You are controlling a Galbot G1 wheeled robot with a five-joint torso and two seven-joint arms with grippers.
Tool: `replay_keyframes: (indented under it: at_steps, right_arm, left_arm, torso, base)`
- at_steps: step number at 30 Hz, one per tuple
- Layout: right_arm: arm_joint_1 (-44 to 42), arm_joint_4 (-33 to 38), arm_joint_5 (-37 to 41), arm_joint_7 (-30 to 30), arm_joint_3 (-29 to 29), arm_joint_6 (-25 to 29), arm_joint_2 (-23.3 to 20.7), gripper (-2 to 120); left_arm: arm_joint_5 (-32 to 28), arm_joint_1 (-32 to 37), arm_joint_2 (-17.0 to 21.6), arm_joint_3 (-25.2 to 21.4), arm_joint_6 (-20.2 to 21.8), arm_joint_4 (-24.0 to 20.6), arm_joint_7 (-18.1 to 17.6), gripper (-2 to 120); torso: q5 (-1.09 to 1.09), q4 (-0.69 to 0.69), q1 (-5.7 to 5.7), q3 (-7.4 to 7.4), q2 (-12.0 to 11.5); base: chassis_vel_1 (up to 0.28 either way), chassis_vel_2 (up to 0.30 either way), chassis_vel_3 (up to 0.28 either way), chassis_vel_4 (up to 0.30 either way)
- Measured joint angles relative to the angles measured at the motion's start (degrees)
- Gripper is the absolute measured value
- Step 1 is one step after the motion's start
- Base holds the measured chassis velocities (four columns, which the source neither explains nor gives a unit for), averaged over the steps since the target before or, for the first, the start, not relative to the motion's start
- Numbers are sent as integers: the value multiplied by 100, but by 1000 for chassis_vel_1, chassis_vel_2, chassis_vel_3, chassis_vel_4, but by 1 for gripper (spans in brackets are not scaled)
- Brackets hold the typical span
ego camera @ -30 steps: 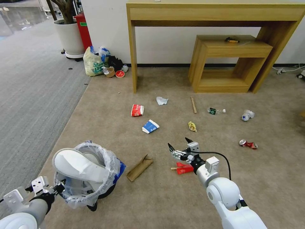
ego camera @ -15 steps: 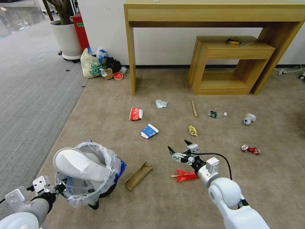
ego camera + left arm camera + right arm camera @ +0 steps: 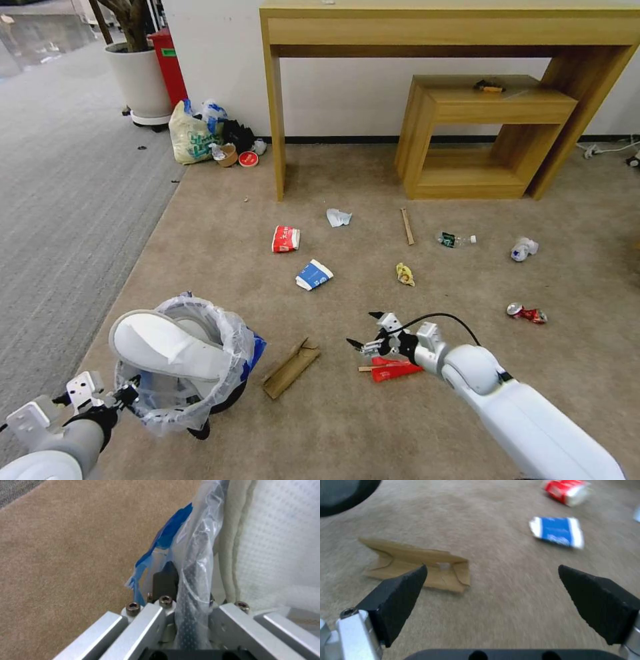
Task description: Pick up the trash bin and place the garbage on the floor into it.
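Note:
The black trash bin (image 3: 223, 400) with its clear bag stands at the lower left, and a white slipper (image 3: 160, 343) pokes out of it. My left gripper (image 3: 123, 395) is shut on the bin's bagged rim (image 3: 191, 585). My right gripper (image 3: 365, 329) hangs open low over the floor, just left of the long red wrapper (image 3: 393, 369). It faces the folded cardboard (image 3: 291, 368) (image 3: 420, 567); nothing sits between its fingertips (image 3: 400, 597). Farther off lie the blue-white cup (image 3: 313, 275) (image 3: 558, 531) and the red cup (image 3: 285, 239) (image 3: 568, 490).
More litter lies on the beige carpet: crumpled paper (image 3: 338, 217), wooden stick (image 3: 407, 227), yellow wrapper (image 3: 405, 274), bottle (image 3: 455, 239), crushed bottle (image 3: 522, 249), can (image 3: 527, 313). A wooden desk (image 3: 273, 100) and low shelf (image 3: 487, 127) stand behind. A pale-yellow bag (image 3: 190, 137) sits by the grey strip (image 3: 60, 200).
My right arm has dropped lower and its open gripper has moved down toward the floor beside the red wrapper. The left gripper and the bin have stayed put.

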Motion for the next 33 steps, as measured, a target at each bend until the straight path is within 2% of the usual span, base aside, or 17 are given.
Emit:
replay_keyframes:
  at_steps: [1,2,3,5,6,9,13,17,18,20,22,24,27,29,33]
  right_arm:
    - [338,-199,31,-107,-306,147,31,100]
    - [338,-199,31,-107,-306,147,31,100]
    - [571,-361,46,-180,-550,264,88,100]
    - [985,-740,60,-377,-1035,483,242,100]
    - [985,-740,60,-377,-1035,483,242,100]
    - [1522,-1284,-23,-803,-1838,759,433,100]
    - [1838,-1546,-207,-1003,-2293,924,563,100]
    - [2453,-2284,-835,-1403,-2789,1333,1225,100]
    - [2453,-2284,-835,-1403,-2789,1333,1225,100]
    - [2701,-2579,-1003,-1561,-2932,1414,1575,100]
    - [2786,-2687,-1045,-1626,-2981,1430,1696,100]
    - [2982,-3094,-1188,-1901,-3085,1494,2046,100]
    - [3110,-3453,-1287,-2130,-3129,1515,2275,100]
    - [3221,-3855,-1425,-2427,-3134,1481,2523,100]
    - [3305,-4231,-1784,-2818,-2951,1412,2806,100]
  left_arm:
    - [6,7,-21,-18,0,-23,-1,0]
    - [6,7,-21,-18,0,-23,-1,0]
    - [15,18,-41,-34,0,-41,-2,0]
    - [28,40,-91,-53,0,-82,-2,0]
    - [28,40,-91,-53,0,-82,-2,0]
    - [61,68,-183,-58,0,-141,-1,0]
    - [83,85,-246,-57,0,-173,0,0]
    - [112,110,-337,-49,0,-199,27,0]
    - [112,110,-337,-49,0,-199,27,0]
    - [127,131,-362,-57,0,-220,45,0]
    - [130,141,-367,-62,0,-227,47,0]
    - [133,168,-381,-84,0,-267,63,0]
    - [146,189,-400,-108,0,-299,70,0]
    - [155,209,-421,-138,0,-332,81,0]
    - [182,213,-443,-154,0,-335,98,0]
  torso:
    - [-1,2,0,-1,1]
    - [-1,2,0,-1,1]
    - [-5,2,0,0,0]
    - [0,2,0,0,0]
    - [0,2,0,0,0]
    - [-2,0,0,0,0]
    - [-2,0,0,0,0]
    - [-3,-1,0,0,0]
    - [-3,-1,0,0,0]
    - [-2,2,0,0,0]
    - [-3,2,0,-1,0]
    - [-2,3,0,0,0]
    - [-4,0,0,-1,0]
    - [-2,0,0,0,0]
    - [-2,0,0,0,0]
  base:
    - [0,0,0,0]
    - [0,0,0,0]
    - [0,0,0,0]
    - [0,0,0,0]
    - [0,0,0,0]
    - [0,0,0,0]
    - [0,0,0,0]
    - [0,0,0,0]
    - [0,0,0,0]
    - [0,0,0,0]
    - [0,0,0,0]
    - [0,0,0,0]
    - [0,0,0,0]
    - [0,0,0,0]
    - [0,0,0,0]
